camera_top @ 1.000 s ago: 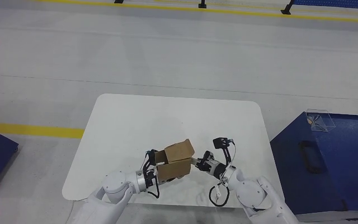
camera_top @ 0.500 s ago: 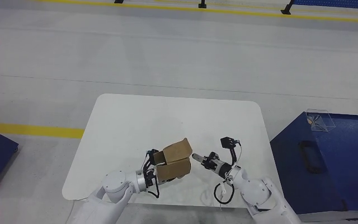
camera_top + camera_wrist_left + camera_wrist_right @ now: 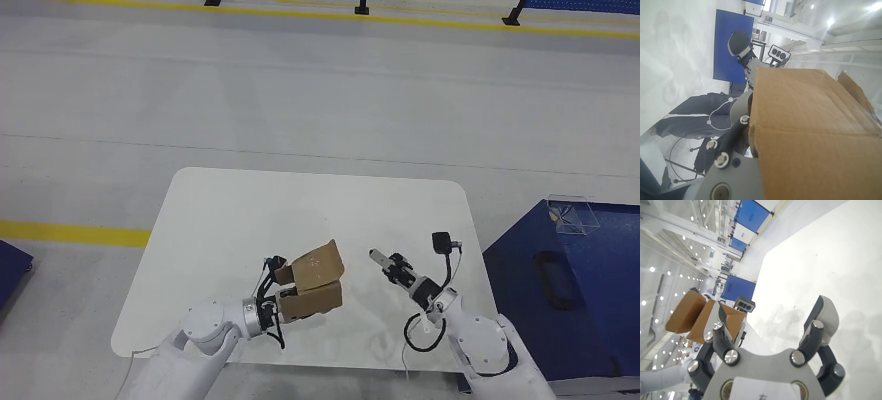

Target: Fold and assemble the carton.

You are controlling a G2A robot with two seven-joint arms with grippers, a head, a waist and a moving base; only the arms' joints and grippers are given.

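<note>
On the white table (image 3: 300, 200) in a wide, grey-floored hall, the carton (image 3: 312, 280) sits near the front edge, apparently lifted off the surface, one flap standing open. We judge slipping the main risk: the left gripper (image 3: 278, 302) pinches it at one end only, so a hard push on a flap could twist it loose or crease the board. The right gripper (image 3: 770, 311) is spread wide and empty — clear of the carton, touching nothing.
</note>
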